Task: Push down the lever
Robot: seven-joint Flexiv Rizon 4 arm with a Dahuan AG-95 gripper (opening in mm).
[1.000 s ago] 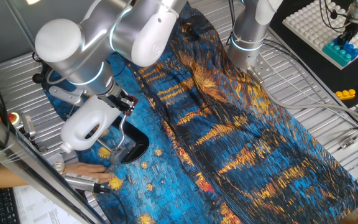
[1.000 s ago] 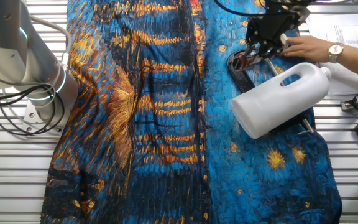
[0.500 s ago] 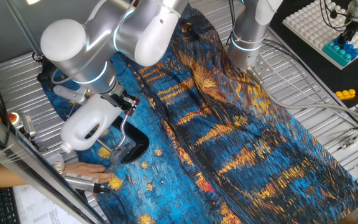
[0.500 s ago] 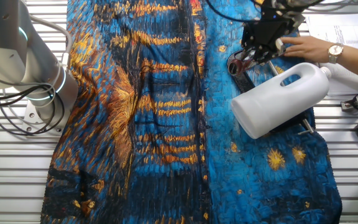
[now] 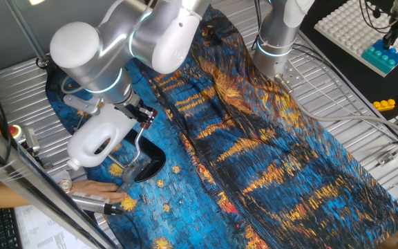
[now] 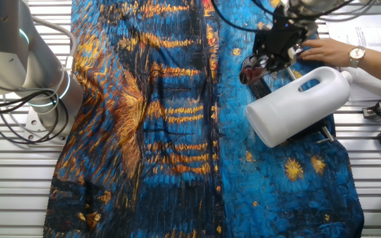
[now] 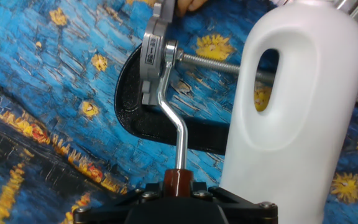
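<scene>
The lever is a thin silver rod (image 7: pixel 178 134) ending in a glossy reddish-brown knob (image 7: pixel 178 178). It rises from a metal bracket on the black curved base (image 7: pixel 132 118), beside the big white plastic jug. In the hand view my gripper (image 7: pixel 178 189) is at the bottom edge, and its black jaws sit tight on either side of the knob. In one fixed view the gripper (image 5: pixel 139 115) is at the top of the rod (image 5: pixel 137 144), next to the white jug (image 5: pixel 99 138). In the other fixed view the gripper (image 6: pixel 274 53) hangs over the base by the jug (image 6: pixel 296 102).
A person's hand (image 5: pixel 95 188) rests on the cloth at the base; it also shows in the other fixed view (image 6: pixel 326 49). A blue and orange painted cloth (image 5: pixel 254 138) covers the table. A second arm's base (image 5: pixel 276 41) stands at the back. Toy bricks (image 5: pixel 382 55) lie far right.
The arm has shifted a little, carrying the gripper and the knob slightly sideways over the base. The white jug and the person's hand have stayed put.
</scene>
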